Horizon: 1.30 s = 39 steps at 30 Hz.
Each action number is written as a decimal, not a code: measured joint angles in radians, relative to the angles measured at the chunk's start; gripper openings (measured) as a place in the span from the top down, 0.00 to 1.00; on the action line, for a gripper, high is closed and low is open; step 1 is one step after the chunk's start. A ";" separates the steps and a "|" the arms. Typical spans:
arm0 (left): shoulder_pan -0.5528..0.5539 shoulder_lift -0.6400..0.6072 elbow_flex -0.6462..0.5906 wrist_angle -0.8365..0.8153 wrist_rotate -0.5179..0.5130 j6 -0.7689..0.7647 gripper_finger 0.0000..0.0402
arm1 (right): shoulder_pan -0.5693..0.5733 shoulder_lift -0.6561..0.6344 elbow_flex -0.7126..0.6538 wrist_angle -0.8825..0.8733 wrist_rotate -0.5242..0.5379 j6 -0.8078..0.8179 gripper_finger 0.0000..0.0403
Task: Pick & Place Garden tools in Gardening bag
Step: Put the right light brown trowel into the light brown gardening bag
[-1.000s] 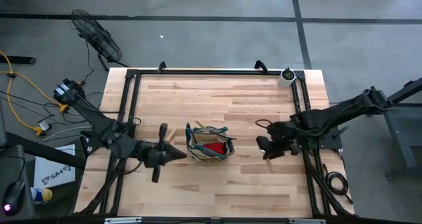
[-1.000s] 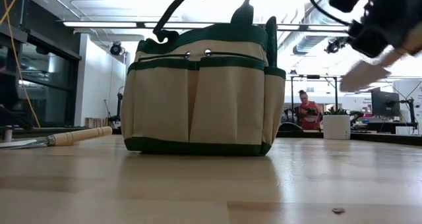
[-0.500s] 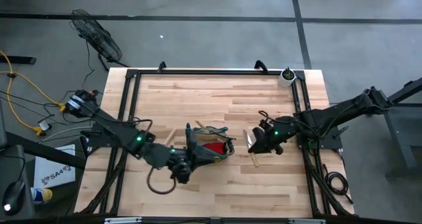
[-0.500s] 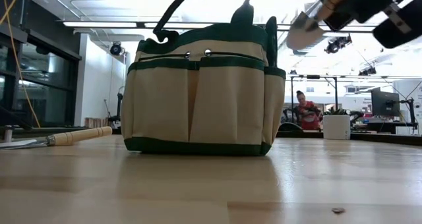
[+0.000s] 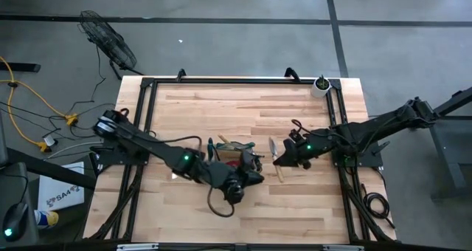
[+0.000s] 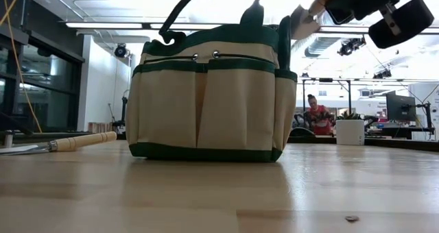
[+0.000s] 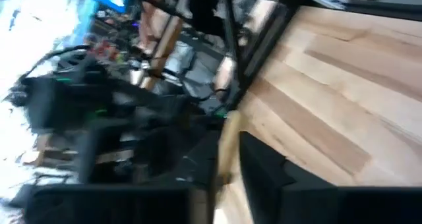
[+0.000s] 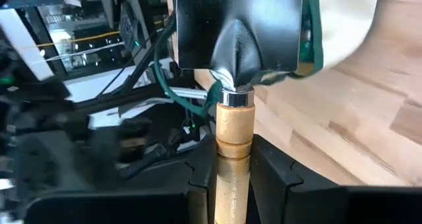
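Observation:
The tan gardening bag (image 5: 234,159) with green trim stands mid-table on its flat base (image 6: 206,152). My left gripper (image 5: 245,180) hangs over the bag's near side; its blurred wrist view shows a wooden handle (image 7: 227,141) past the fingers. My right gripper (image 5: 286,159), just right of the bag, is shut on a wooden-handled trowel (image 5: 274,156). The trowel's blade (image 6: 302,20) is level with the bag's top. Another wooden-handled tool (image 6: 75,142) lies flat on the table left of the bag. My left gripper is empty and just opening; the pale wooden handle (image 7: 225,155) seen past its two fingers is the trowel's. My right gripper pinches the trowel's wooden handle (image 8: 234,135) just behind the metal collar. The fingers come about level from the table's right and lie across the handle. The trowel is lifted clear, its blade (image 8: 237,26) toward the far edge.
A small white pot with a plant (image 5: 319,85) stands at the far right corner. A black frame rail (image 5: 221,80) runs around the table's edges. A person (image 6: 319,113) sits in the room beyond the table.
My left gripper has swept from left of the bag toward the table's right, rolling as it went, and now hangs over the bag's near side. My right gripper has turned its wrist: the trowel's blade has risen and swung toward the bag's top.

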 joint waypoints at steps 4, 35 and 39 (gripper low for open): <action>0.000 0.030 -0.001 0.018 -0.005 0.003 0.71 | 0.000 0.000 0.000 0.020 0.019 -0.014 0.87; 0.041 0.201 -0.002 0.290 -0.140 0.341 0.46 | -0.008 0.000 0.000 0.125 0.060 -0.064 0.86; 0.047 0.223 -0.001 0.331 -0.171 0.349 0.46 | -0.008 0.000 0.000 0.145 0.074 -0.073 0.86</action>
